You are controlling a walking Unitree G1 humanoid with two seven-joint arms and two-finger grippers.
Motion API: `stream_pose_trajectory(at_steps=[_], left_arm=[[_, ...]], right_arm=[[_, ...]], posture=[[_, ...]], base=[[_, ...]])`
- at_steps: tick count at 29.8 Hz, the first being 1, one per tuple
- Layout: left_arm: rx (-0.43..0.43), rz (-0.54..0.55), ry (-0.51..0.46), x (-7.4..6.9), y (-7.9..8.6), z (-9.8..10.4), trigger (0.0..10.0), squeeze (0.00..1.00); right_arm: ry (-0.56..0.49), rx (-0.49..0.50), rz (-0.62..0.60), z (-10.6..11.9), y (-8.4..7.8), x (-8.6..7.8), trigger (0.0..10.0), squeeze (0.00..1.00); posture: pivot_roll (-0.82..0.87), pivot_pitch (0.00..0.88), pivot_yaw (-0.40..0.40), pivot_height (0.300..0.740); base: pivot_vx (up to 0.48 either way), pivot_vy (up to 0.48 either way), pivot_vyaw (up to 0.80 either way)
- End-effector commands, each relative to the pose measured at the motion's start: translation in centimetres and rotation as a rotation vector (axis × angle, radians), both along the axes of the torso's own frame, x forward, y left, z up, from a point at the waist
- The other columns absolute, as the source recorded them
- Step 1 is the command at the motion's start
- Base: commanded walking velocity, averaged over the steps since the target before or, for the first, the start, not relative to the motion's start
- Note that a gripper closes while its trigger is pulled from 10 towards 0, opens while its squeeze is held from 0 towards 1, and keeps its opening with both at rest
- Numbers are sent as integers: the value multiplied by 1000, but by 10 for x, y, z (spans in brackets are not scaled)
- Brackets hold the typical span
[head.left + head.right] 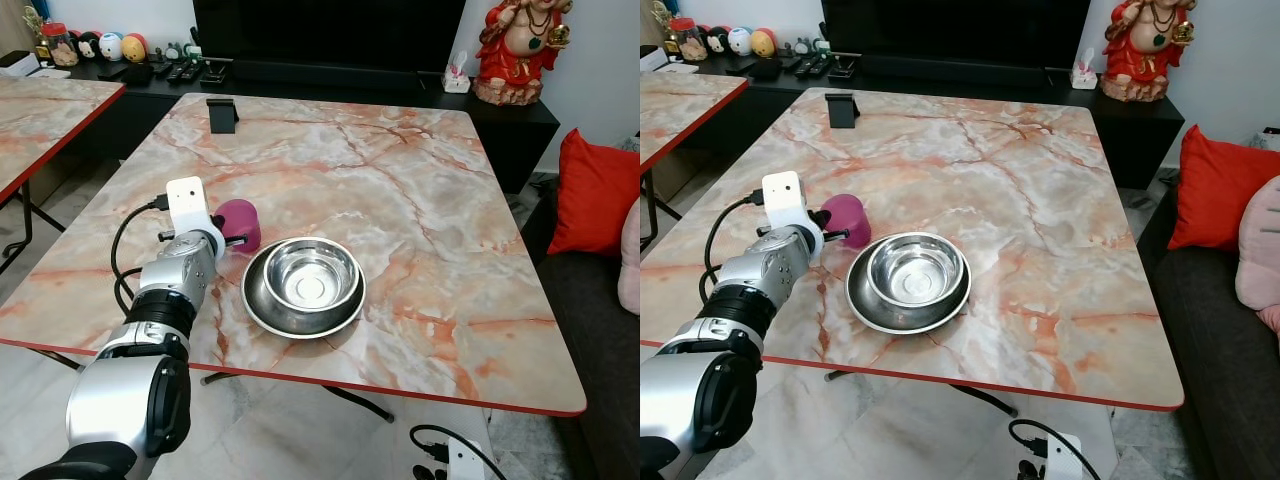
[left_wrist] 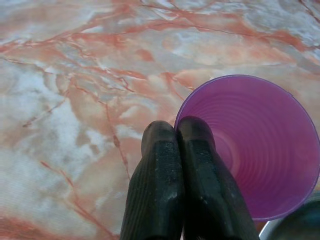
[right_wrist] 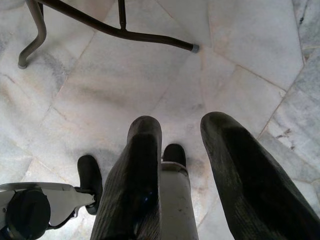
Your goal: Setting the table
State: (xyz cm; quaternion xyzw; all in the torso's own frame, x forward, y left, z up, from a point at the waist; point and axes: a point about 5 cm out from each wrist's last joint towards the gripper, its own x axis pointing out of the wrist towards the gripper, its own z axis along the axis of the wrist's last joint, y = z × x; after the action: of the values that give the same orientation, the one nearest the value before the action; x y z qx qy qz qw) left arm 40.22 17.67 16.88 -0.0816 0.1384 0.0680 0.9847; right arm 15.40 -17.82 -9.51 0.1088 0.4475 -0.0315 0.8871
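We hold the purple plastic cup (image 2: 255,150) by its rim with the left gripper (image 2: 177,137): the jaws are pressed together on the cup wall, one finger inside and one outside, which suits a thin, light vessel. The cup is on the marble tabletop (image 1: 400,200), just beside the steel bowl (image 1: 310,275), probably so that drink and dish form one place setting. The bowl sits nested on a steel plate (image 1: 262,305) near the tabletop's front edge; bowl and cup both appear empty. The right gripper (image 3: 182,140) hangs idle over the tiled floor (image 3: 150,70), its jaws parted and holding nothing. We judge that release of the cup comes next.
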Motion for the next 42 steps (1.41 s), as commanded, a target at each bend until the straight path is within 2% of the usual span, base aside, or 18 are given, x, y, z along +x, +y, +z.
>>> stream_pose_trajectory(at_steps=[1, 17, 33, 34, 35, 38, 42], left_arm=[[22, 13, -8, 2, 0, 7, 10000, 0], [-13, 35, -16, 1, 2, 14, 10000, 0], [-18, 25, 4, -1, -1, 10, 10000, 0], [-18, 23, 5, -1, -1, 10, 10000, 98], [-17, 22, 5, 0, -1, 10, 10000, 435], [-15, 21, 4, 0, -2, 11, 10000, 392], [-14, 20, 7, 0, -3, 11, 10000, 400]], right_arm=[[16, 1, -5, -2, 0, -5, 10000, 0], [19, 1, 1, -2, 0, -4, 10000, 0], [21, 2, 3, -2, 0, -4, 10000, 0], [21, 2, 3, -2, 0, -4, 10000, 0], [20, 2, 3, -2, 0, -4, 10000, 0], [19, 2, 1, -2, 0, -4, 10000, 0], [19, 2, 1, -2, 0, -4, 10000, 0]], posture=[[61, 0, -34, 740], [66, 0, -34, 740], [67, 0, -35, 740], [66, 0, -35, 740], [66, 0, -34, 740], [66, 0, -36, 740], [66, 0, -36, 740]], base=[[0, 0, 0], [0, 0, 0], [0, 0, 0], [0, 0, 0], [0, 0, 0], [0, 0, 0], [0, 0, 0]])
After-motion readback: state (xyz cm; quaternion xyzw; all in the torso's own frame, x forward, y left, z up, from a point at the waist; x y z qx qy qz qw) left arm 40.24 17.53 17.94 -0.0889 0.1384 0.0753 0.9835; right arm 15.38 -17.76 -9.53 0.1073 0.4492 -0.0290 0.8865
